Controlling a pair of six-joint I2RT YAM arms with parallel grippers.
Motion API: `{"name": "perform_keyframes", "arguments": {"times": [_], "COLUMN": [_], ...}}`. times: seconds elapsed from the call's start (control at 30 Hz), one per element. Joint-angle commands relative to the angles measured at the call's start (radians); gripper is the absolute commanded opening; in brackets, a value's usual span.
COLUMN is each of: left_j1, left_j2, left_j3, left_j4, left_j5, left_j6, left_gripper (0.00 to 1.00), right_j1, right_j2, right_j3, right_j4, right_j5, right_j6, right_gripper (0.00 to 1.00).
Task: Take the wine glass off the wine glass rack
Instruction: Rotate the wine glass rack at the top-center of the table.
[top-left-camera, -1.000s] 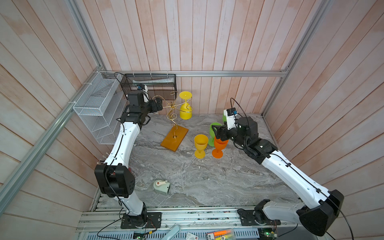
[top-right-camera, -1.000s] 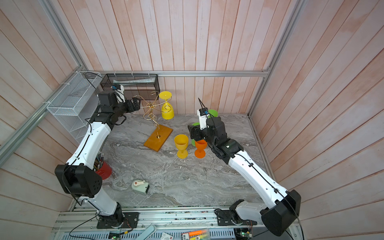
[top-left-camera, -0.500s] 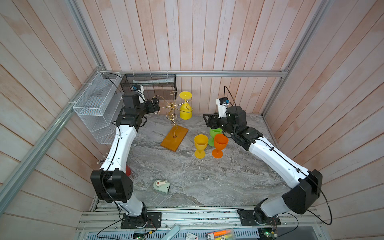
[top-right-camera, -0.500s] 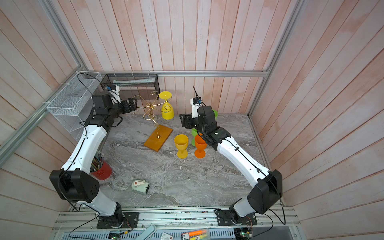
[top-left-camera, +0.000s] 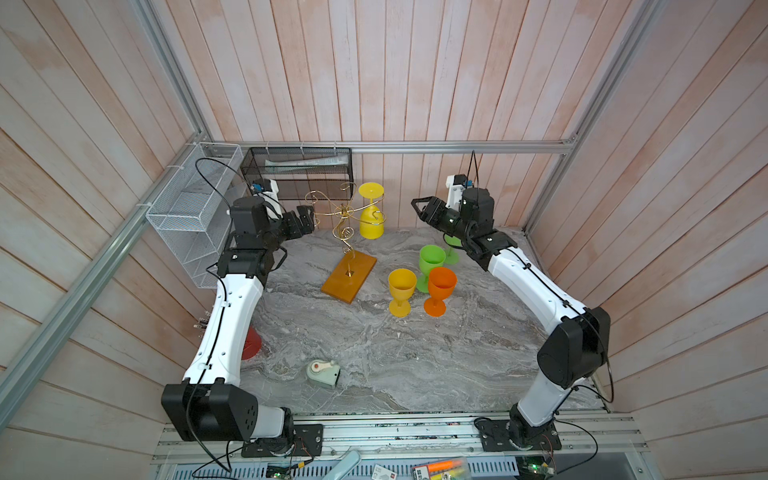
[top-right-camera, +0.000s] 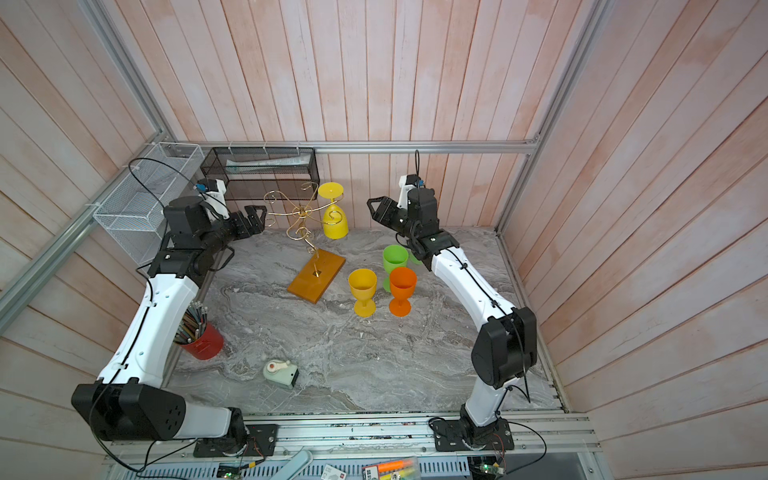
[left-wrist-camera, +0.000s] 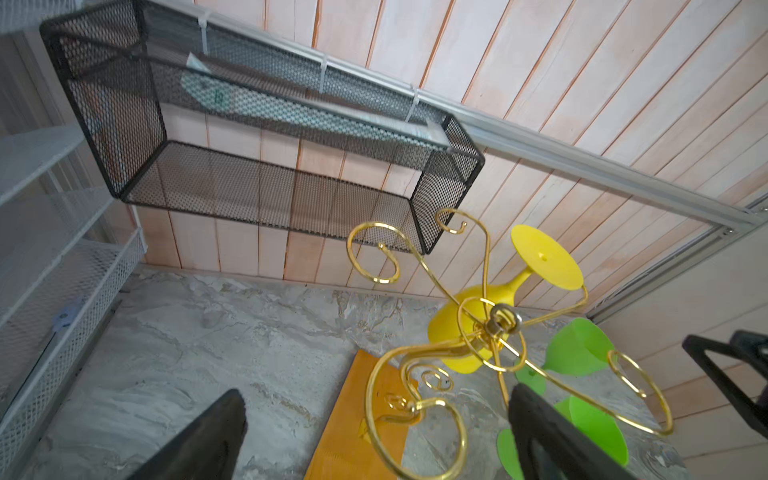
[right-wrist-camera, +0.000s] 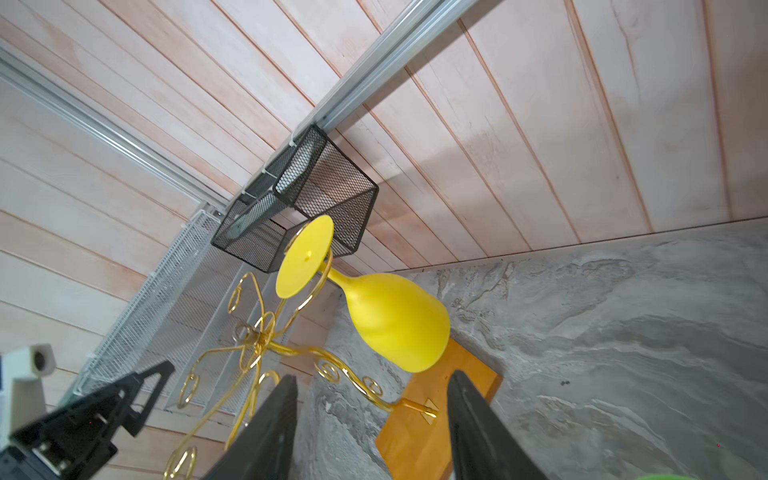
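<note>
The wine glass rack (top-left-camera: 347, 232) (top-right-camera: 305, 220) is gold wire with curled arms on an orange-brown base (top-left-camera: 348, 276). A yellow wine glass (top-left-camera: 371, 222) (top-right-camera: 335, 226) hangs upside down from one arm at the back, its foot resting on the wire. My left gripper (top-left-camera: 308, 218) (top-right-camera: 258, 219) is open at arm height, just left of the rack, with a curl (left-wrist-camera: 415, 419) lying between its fingers in the left wrist view (left-wrist-camera: 376, 392). My right gripper (top-left-camera: 420, 210) (right-wrist-camera: 372, 376) is open and empty, raised to the right of the hanging glass (right-wrist-camera: 395, 320) and pointing at it.
Yellow (top-left-camera: 401, 291), green (top-left-camera: 431, 262) and orange (top-left-camera: 440, 289) glasses stand right of the base; another green one (top-left-camera: 452, 257) sits under my right arm. A black mesh basket (top-left-camera: 299, 170) and a white wire shelf (top-left-camera: 187, 216) hang at the back left. A red pencil cup (top-right-camera: 203, 340) and a small green device (top-left-camera: 323, 371) are near the front.
My right gripper has risen from beside the orange glass and swung up and back to the level of the hanging yellow glass. The left gripper has also shifted and risen slightly.
</note>
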Motion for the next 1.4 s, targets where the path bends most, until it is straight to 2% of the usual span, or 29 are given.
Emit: {"name": "perform_keyframes", "arguments": {"times": [0.0,0.23,0.43,0.8,1.17,1.37], "left_j1": [0.002,0.002,0.002,0.002,0.005,0.01], "left_j2": [-0.033,-0.047,-0.039,0.008,0.031,0.037], "left_j3": [-0.042,-0.098,-0.131,-0.112,-0.081,-0.086], "left_j4": [-0.009,-0.033,-0.009,-0.018,-0.02,-0.018], "left_j5": [0.039,0.104,0.155,0.129,0.116,0.106], "left_j6": [-0.033,-0.069,-0.093,-0.074,-0.057,-0.056], "left_gripper": [1.0,1.0,0.99,0.98,0.98,0.98], "right_j1": [-0.003,0.001,0.005,0.044,0.085,0.093], "right_j2": [0.053,0.138,0.172,0.285,0.413,0.455], "right_j3": [0.066,0.161,0.166,0.227,0.356,0.426], "right_j4": [0.092,0.102,0.138,0.306,0.377,0.362], "right_j5": [-0.111,-0.155,-0.174,-0.185,-0.158,-0.132], "right_j6": [0.148,0.178,0.22,0.399,0.524,0.56], "right_gripper": [0.53,0.5,0.49,0.45,0.42,0.36]}}
